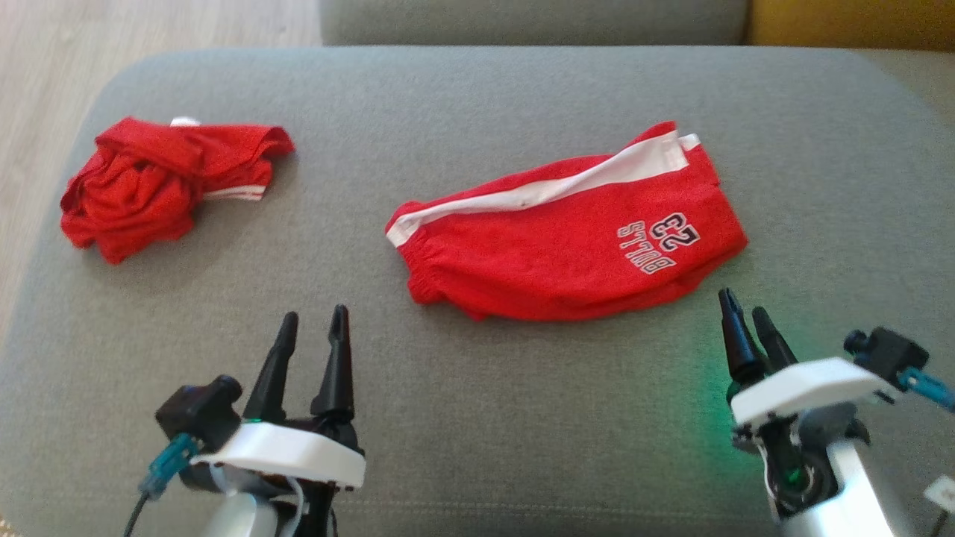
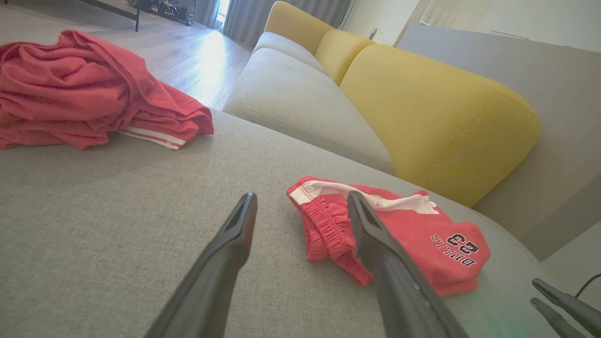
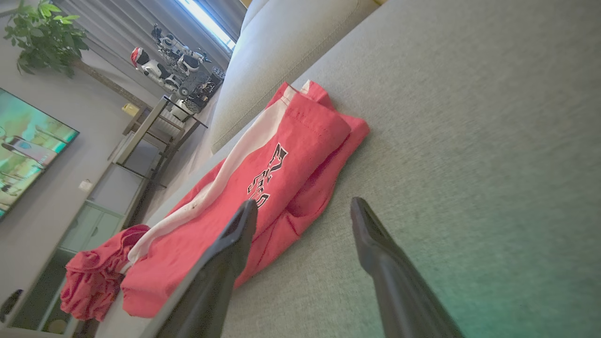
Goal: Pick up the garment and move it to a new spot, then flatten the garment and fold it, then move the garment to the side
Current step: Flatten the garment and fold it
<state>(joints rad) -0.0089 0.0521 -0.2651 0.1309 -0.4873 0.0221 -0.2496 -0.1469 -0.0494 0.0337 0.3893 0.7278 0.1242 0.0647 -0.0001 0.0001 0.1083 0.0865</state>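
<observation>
Red shorts (image 1: 567,239) with a white side stripe and a "BULLS 23" print lie folded flat right of centre on the grey cushion (image 1: 477,432). A second red garment (image 1: 160,183) sits crumpled at the far left. My left gripper (image 1: 315,315) hovers open near the front edge, left of the shorts' waistband, holding nothing. My right gripper (image 1: 742,303) is open just in front of the shorts' right end. In the left wrist view the open gripper (image 2: 301,197) points at the shorts (image 2: 422,234). Over in the right wrist view the gripper (image 3: 303,204) is just short of the shorts' (image 3: 291,155) hem.
The cushion's left edge drops to a wooden floor (image 1: 45,74). Beyond it stand a grey sofa seat (image 2: 300,94) and yellow back cushions (image 2: 436,108). A low TV cabinet (image 3: 94,216) and a potted plant (image 3: 42,37) stand along the wall. Bare grey fabric lies between the two garments.
</observation>
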